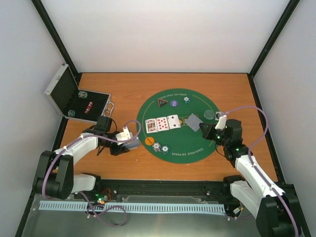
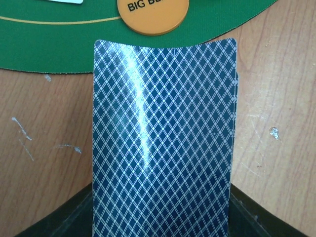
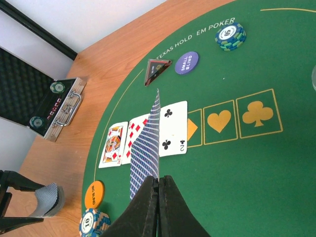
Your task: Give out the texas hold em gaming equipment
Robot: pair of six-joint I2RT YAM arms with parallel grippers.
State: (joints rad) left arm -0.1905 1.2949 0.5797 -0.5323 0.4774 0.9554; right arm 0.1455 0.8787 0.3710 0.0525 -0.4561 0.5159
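Cards [image 2: 163,138] sit pinched in left tool [image 1: 127,142] and right tool [image 3: 158,190].

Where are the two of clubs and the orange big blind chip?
two of clubs [image 3: 174,129], right wrist view, middle of its white face
orange big blind chip [image 2: 153,15], left wrist view, middle of its visible part

The orange chip [image 2: 152,15], cut off above, perhaps reads BIG BLIND.

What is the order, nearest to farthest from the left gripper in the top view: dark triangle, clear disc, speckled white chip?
1. speckled white chip, near edge of green mat
2. dark triangle, mat's far left
3. clear disc, mat's right
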